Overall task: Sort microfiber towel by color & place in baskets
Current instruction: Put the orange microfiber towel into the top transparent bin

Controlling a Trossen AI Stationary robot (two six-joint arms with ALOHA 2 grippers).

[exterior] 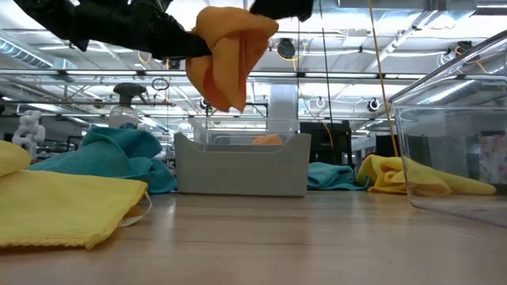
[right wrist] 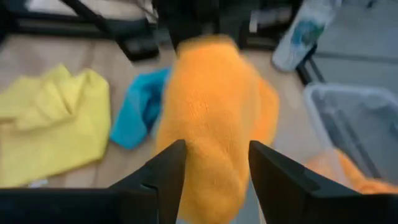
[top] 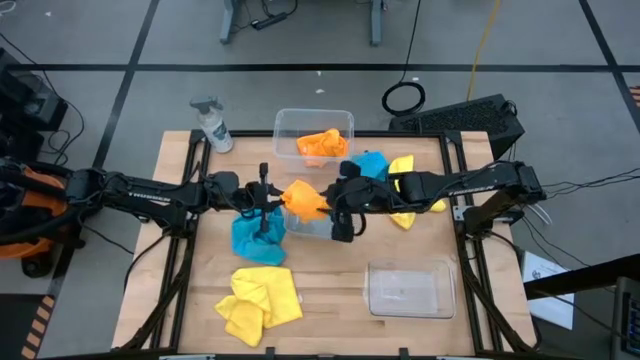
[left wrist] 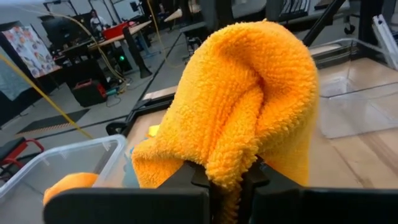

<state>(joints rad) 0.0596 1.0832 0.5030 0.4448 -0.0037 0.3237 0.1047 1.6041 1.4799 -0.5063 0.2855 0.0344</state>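
Observation:
An orange microfiber towel [top: 305, 200] hangs bunched above the middle of the table, over a small greyish basket [top: 312, 226]. My left gripper [top: 278, 197] reaches in from the left and is shut on it. My right gripper [right wrist: 216, 168] comes from the right, open, with one finger on each side of the towel's bulge [right wrist: 214, 124]. A second orange towel [top: 322, 145] lies in the far basket [top: 290, 125]. Turquoise towels [top: 258, 238] [top: 372, 165] and yellow towels [top: 260, 300] [top: 405, 205] lie on the table. My left gripper pinches a gathered fold of the orange towel [left wrist: 227, 171] between its two fingers, coming roughly level from the table's left. The towel is lifted clear of the table and bulges beyond the fingers, its loose end [exterior: 230, 95] hanging down. My right gripper: whether its fingers [right wrist: 168, 174] touch the towel, I cannot tell.
A large see-through basket [top: 410, 290] stands near the front right. A spray bottle [top: 213, 125] stands at the far left corner. Black frame rails [top: 185, 240] run along both sides of the table.

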